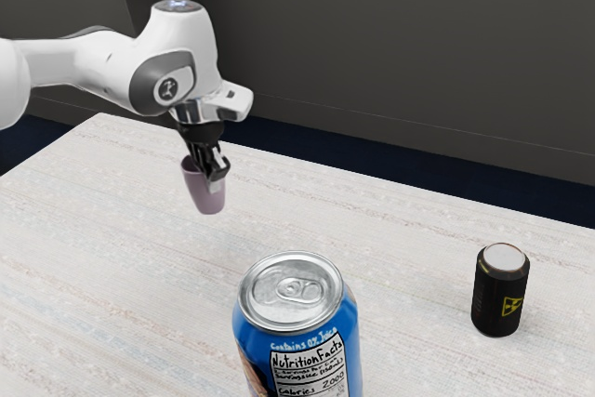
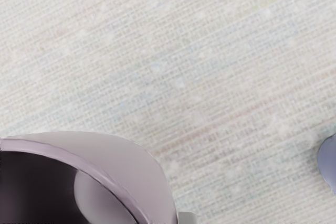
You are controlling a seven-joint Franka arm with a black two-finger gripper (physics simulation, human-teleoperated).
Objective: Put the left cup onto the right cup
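The claw (image 1: 213, 168) is clamped on the rim of the mauve cup (image 1: 204, 196), 1 finger inside and 1 outside, holding it mouth-up, clear of the tabletop (image 1: 102, 258) near its far edge, ready for carrying over for stacking (probably onto the bluish sliver (image 2: 329, 160) nearby).

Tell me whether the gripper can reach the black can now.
Probably not to grasp it: the fingers are shut on the mauve cup. The table toward the black can looks free.
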